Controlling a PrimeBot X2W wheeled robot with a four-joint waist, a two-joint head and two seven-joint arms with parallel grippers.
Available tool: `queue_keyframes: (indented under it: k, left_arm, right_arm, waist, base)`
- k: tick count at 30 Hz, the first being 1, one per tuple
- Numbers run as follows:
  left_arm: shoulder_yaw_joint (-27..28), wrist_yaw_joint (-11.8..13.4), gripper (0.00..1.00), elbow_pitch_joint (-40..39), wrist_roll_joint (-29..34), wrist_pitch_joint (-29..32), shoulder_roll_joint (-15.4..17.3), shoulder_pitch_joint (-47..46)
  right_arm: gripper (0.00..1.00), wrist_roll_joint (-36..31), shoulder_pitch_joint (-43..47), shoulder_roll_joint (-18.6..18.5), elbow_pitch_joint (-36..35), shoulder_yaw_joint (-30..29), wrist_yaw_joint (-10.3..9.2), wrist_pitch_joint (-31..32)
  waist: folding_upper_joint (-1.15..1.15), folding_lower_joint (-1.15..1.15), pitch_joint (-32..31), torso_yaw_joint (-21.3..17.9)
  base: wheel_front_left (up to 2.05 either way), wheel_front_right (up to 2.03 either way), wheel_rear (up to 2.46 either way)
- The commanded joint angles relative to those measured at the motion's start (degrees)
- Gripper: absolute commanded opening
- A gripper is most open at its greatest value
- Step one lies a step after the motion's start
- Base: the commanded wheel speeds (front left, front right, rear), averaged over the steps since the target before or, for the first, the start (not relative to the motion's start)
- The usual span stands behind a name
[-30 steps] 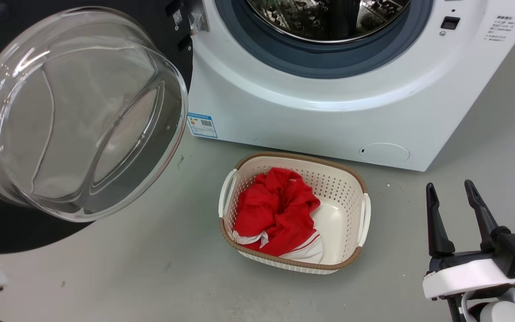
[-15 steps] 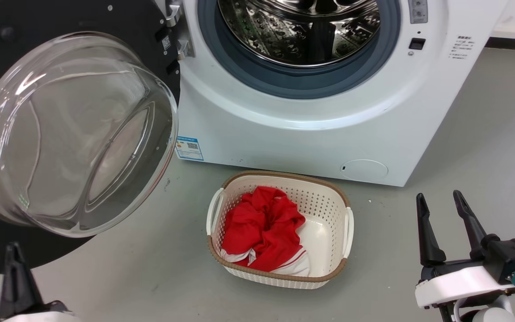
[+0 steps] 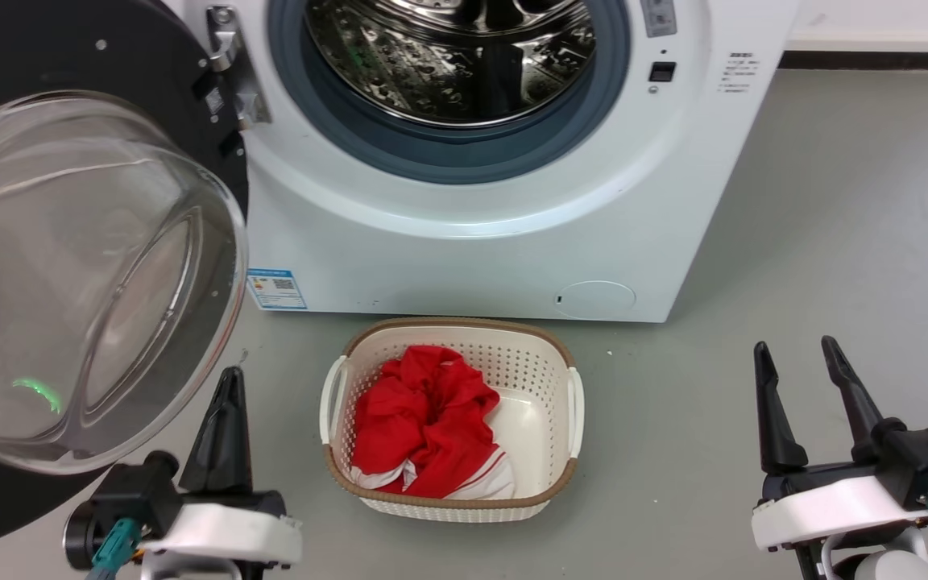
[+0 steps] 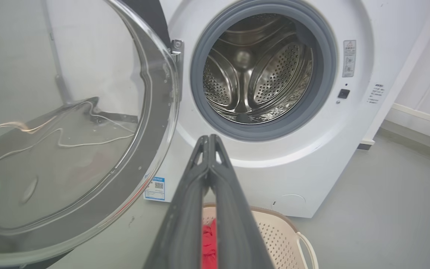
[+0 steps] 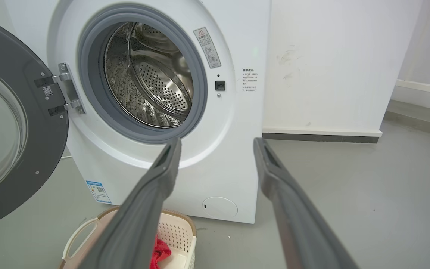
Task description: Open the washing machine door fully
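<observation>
The white washing machine (image 3: 472, 242) stands at the top of the head view, its steel drum (image 3: 448, 56) exposed. The washing machine door (image 3: 69, 266), a black disc with a bulging clear glass bowl, hangs swung out on its hinge at the left. My left gripper (image 3: 230, 377) is shut and empty, just below and right of the door's lower edge, apart from it. In the left wrist view the shut left gripper (image 4: 208, 137) points at the machine front, with the door (image 4: 69, 130) to its left. My right gripper (image 3: 794, 346) is open and empty at the lower right. The right wrist view shows it (image 5: 218, 142) spread before the machine (image 5: 215, 168).
A white perforated basket (image 3: 464, 326) with a brown rim sits on the grey floor in front of the machine, holding a red cloth (image 3: 424, 419). A white wall (image 5: 330, 67) with a dark skirting runs to the machine's right. Open floor lies to the right.
The head camera has shifted, sliding the scene left and showing more of the drum. My left gripper has come up into view at the lower left, beside the door's lower edge. The right gripper now stands farther right of the basket.
</observation>
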Motion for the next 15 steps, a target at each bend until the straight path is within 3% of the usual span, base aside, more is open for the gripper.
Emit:
queue_keyframes:
  k: [1, 2, 3, 6, 7, 9, 10, 11, 12, 13, 15]
  left_arm:
    - [-1.18, -0.45, 0.00, 1.35, 0.41, -0.04, 0.04, -2.23]
    - [-1.70, -0.41, 0.04, 1.96, 0.68, -0.05, 0.07, -3.11]
    - [-2.08, -0.43, 0.16, 2.58, 1.07, -0.06, 0.34, -3.94]
    - [-2.79, -0.51, 0.25, 4.35, 1.72, -0.08, 0.77, -5.90]
    - [-2.85, -0.38, 0.37, 4.96, 1.91, -0.09, 0.94, -6.37]
    - [-2.83, -0.12, 0.49, 5.69, 2.22, -0.11, 1.08, -7.19]
    - [-2.81, 0.07, 0.74, 5.83, 2.64, -0.12, 1.23, -7.53]
    - [-2.70, 0.37, 0.92, 5.90, 2.95, -0.12, 1.38, -7.75]
    - [-2.70, 0.37, 0.92, 5.90, 2.95, -0.12, 1.38, -7.75]
    - [-2.48, 0.82, 1.00, 5.98, 3.39, -0.13, 1.50, -7.77]
    - [-2.34, 1.14, 1.00, 6.03, 3.62, -0.12, 1.64, -7.76]
  right_arm:
    - [1.00, -0.23, -0.34, 0.10, -0.83, -0.32, -0.04, -0.16]
    - [1.00, -0.36, -0.20, 0.10, -1.09, -0.55, -0.04, -0.17]
    - [1.00, -0.53, -0.08, 0.10, -1.36, -0.73, -0.04, -0.17]
    - [1.00, -0.69, 0.36, 0.10, -1.79, -1.12, -0.04, -0.18]
    - [1.00, -0.82, 0.47, 0.10, -1.79, -1.11, -0.04, -0.18]
    - [1.00, -0.92, 0.81, 0.10, -1.83, -1.13, -0.04, -0.18]
    - [1.00, -0.92, 0.98, 0.10, -1.87, -1.18, -0.04, -0.17]
    - [1.00, -0.93, 1.09, 0.10, -1.87, -1.14, -0.04, -0.18]
    - [1.00, -0.93, 1.09, 0.10, -1.87, -1.14, -0.04, -0.18]
    - [1.00, -0.82, 1.20, 0.10, -1.89, -0.96, -0.04, -0.18]
    - [1.00, -0.74, 1.17, 0.10, -1.98, -0.88, -0.04, -0.18]
  waist:
    - [0.00, 0.00, 0.09, -1.73]
    - [0.00, 0.00, 0.12, -2.11]
    - [0.00, 0.00, 0.12, -2.51]
    - [0.00, 0.00, 0.00, -3.57]
    - [0.00, 0.00, -0.08, -3.90]
    - [0.00, 0.00, -0.29, -4.43]
    - [0.00, 0.00, -0.34, -4.59]
    - [0.00, 0.00, -0.36, -4.76]
    - [0.00, 0.00, -0.36, -4.76]
    - [0.00, 0.00, -0.34, -5.01]
    - [0.00, 0.00, -0.25, -5.07]
  base:
    - [0.00, 0.00, 0.00]
    - [0.00, 0.00, 0.00]
    - [0.00, 0.00, 0.00]
    - [0.00, 0.00, 0.00]
    - [0.00, 0.00, 0.00]
    - [0.00, 0.00, 0.00]
    - [0.00, 0.00, 0.00]
    - [0.00, 0.00, 0.00]
    - [0.00, 0.00, 0.00]
    - [0.00, 0.00, 0.00]
    - [0.00, 0.00, 0.00]
